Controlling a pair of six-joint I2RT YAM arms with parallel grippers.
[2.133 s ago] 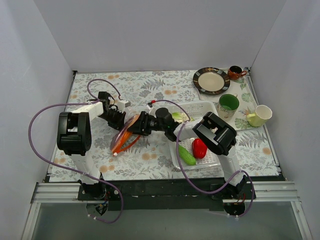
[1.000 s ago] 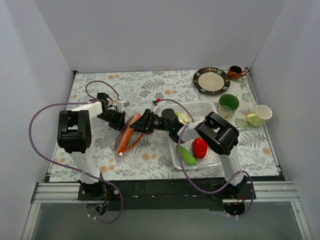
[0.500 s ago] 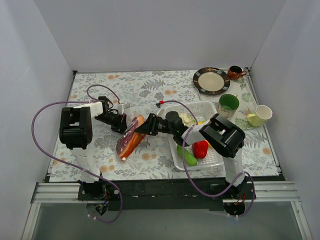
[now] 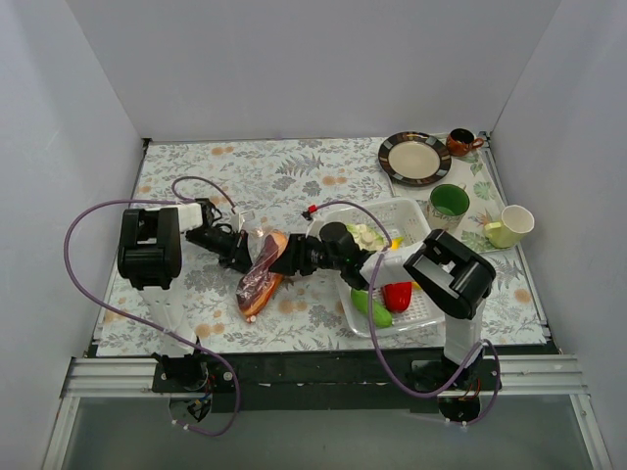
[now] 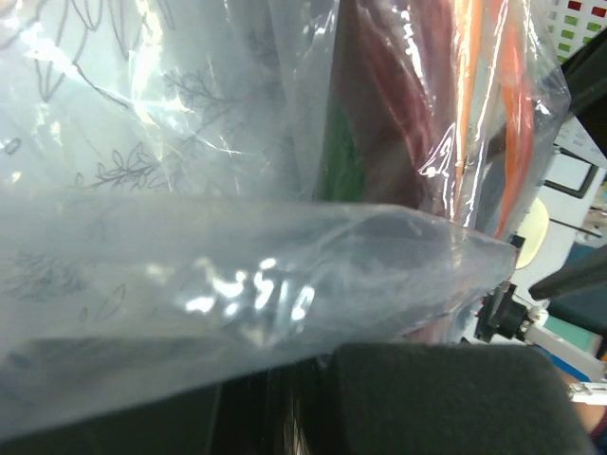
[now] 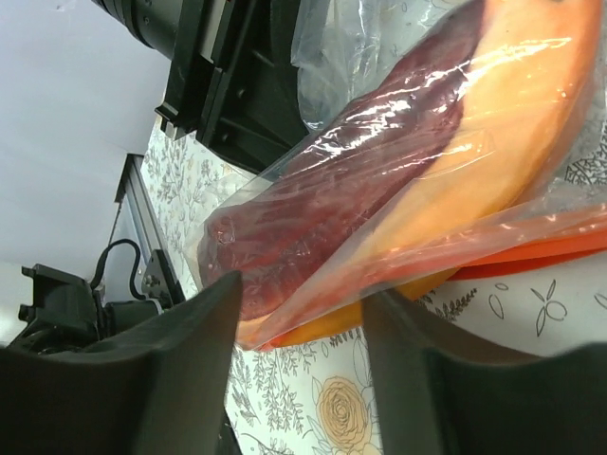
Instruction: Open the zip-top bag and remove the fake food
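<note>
The blurred zip-top bag [image 5: 237, 275] overruns the top and left edges of the left wrist view.

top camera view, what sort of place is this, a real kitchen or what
Probably a robot test booth, not a kitchen: plain grey walls box in a floral table, robot arms are bolted at its edge, and the vegetables are toys.

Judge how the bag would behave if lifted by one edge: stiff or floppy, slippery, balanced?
Probably floppy: the bag is thin, creased film draping over its contents. Likely slippery, given its glossy glare. The loose contents might slide and shift its weight.
</note>
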